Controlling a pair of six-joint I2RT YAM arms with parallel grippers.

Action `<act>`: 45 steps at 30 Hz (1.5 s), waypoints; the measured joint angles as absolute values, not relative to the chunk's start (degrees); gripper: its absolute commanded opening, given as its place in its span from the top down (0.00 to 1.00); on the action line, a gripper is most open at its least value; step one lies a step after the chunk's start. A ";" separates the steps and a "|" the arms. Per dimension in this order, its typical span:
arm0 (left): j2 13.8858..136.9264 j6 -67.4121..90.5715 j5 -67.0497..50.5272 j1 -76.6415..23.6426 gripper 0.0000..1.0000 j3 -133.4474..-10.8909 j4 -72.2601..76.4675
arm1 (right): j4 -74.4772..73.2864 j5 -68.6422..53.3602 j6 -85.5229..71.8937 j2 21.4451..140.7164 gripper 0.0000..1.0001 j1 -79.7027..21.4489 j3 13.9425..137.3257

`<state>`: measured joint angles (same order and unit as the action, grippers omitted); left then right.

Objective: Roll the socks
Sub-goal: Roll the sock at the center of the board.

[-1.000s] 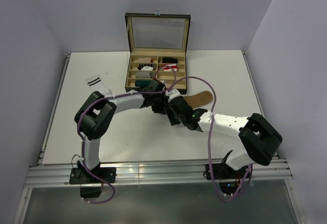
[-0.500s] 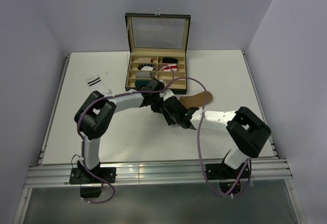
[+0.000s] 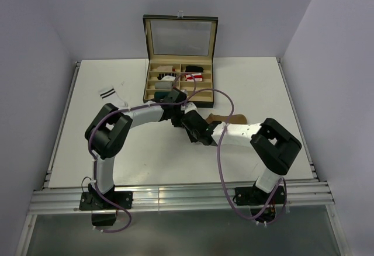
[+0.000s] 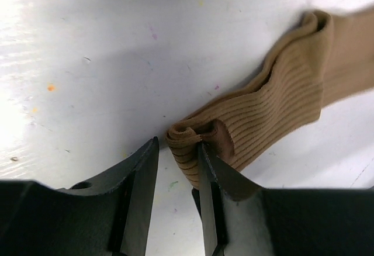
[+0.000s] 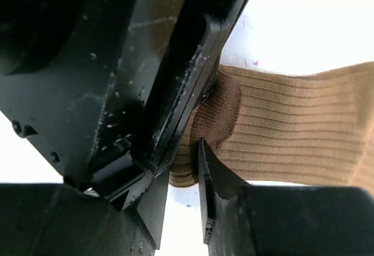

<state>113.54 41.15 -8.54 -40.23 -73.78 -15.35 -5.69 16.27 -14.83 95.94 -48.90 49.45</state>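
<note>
Your left hand (image 4: pixel 177 146) is clamped on the rolled end of the tan sock (image 4: pixel 280 98). That curled end fills nearly all the gap between the two tips, and the right-side finger (image 4: pixel 211 209) is tucked against the darker heel patch. The rest of the sock runs away flat on the worktop (image 3: pixel 146 151), its ribbed edge buckled once partway along.

Your right hand (image 5: pixel 182 165) sits over the same rolled end with its jaws partly apart. One fingertip rests on the sock's edge, but you cannot tell from these views whether it grips the fabric. The two hands are crowded hard together (in the right wrist view, the left hand's black fingers fill the whole upper left).

From above, the hands meet just in front of the box (image 3: pixel 205 99), close to its front wall, so there is little room on that side. The sock's free end points right, where bare worktop stretches to the right edge and back to the near edge. The purple cable (image 3: pixel 229 104) loops up beside the box's front-right corner.

The white sock (image 3: pixel 113 97) with dark cuff stripes lies well apart on the left, between the box and the left edge. The red-and-white sock (image 3: pixel 194 78) sits in a right-column compartment of the box.
</note>
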 measured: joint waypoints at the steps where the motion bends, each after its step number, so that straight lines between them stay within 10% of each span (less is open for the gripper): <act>1: 113.54 41.12 -8.40 -40.12 0.61 -73.84 -15.40 | -5.72 16.47 -15.40 96.27 0.72 -49.01 49.76; 11: 113.54 41.25 -7.33 -39.05 0.59 -73.93 -15.18 | -7.11 15.92 -17.98 98.08 0.98 -49.10 52.23; 24: 107.48 47.79 -5.19 -37.69 0.20 -65.32 -6.57 | 1.45 -17.82 -17.98 94.24 1.00 -36.40 45.84; 45: 98.52 55.48 -10.87 -37.98 0.27 -56.14 -3.16 | 15.03 -44.56 -32.05 100.53 1.00 -18.72 37.30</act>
